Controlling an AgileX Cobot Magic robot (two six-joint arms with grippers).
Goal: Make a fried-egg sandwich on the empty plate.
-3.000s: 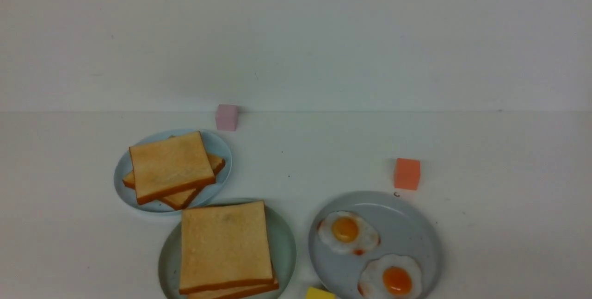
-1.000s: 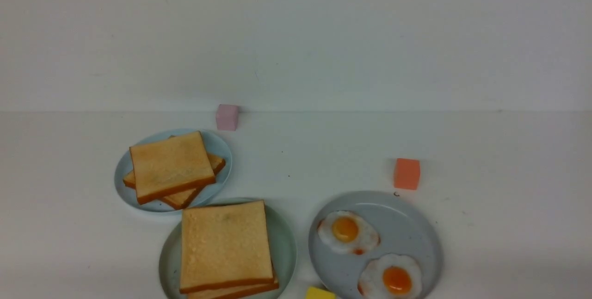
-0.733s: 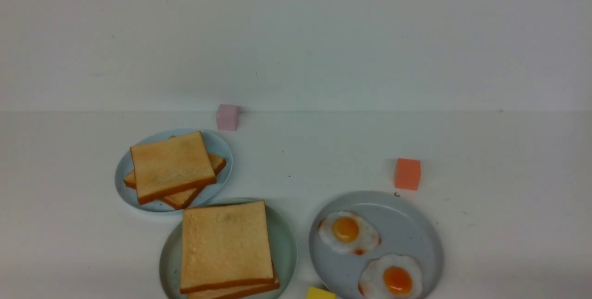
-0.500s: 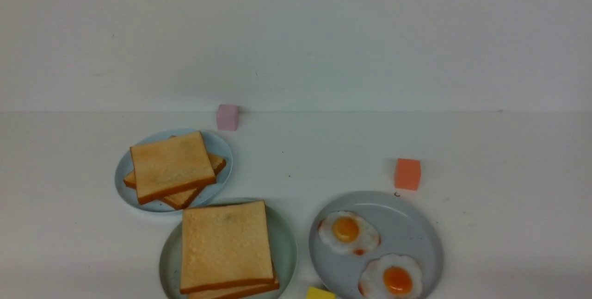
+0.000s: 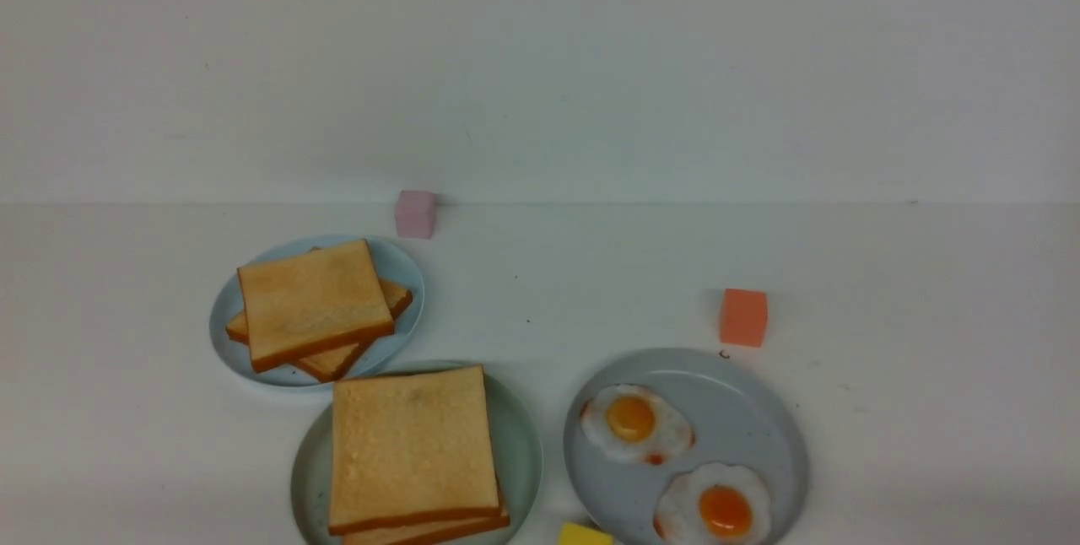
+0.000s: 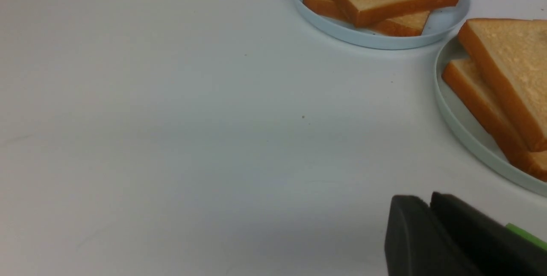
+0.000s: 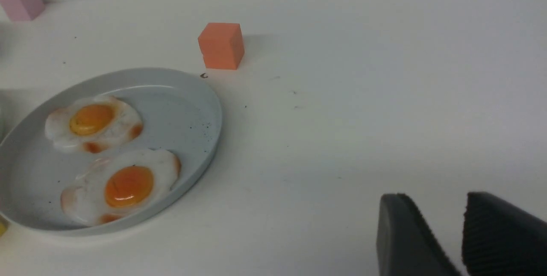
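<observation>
Sandwich (image 5: 412,450) is sitting stacked on mint-green plate (image 5: 521,444), egg between slices unseen; left pincer (image 6: 427,207) closed, right pincer (image 7: 431,224) slightly parted, both empty, idling over tabletop (image 5: 591,275); likely finishing, next: confirming

Two fried eggs (image 7: 109,160) are seen on a grey-blue plate (image 7: 201,118) at the frame's left. An orange cube (image 7: 221,45) sits just beyond its rim, a pink cube (image 7: 21,2) at upper left. The right tool (image 7: 444,218), slightly parted and holding nothing, is seen above the table (image 7: 363,109) at lower right.
</observation>
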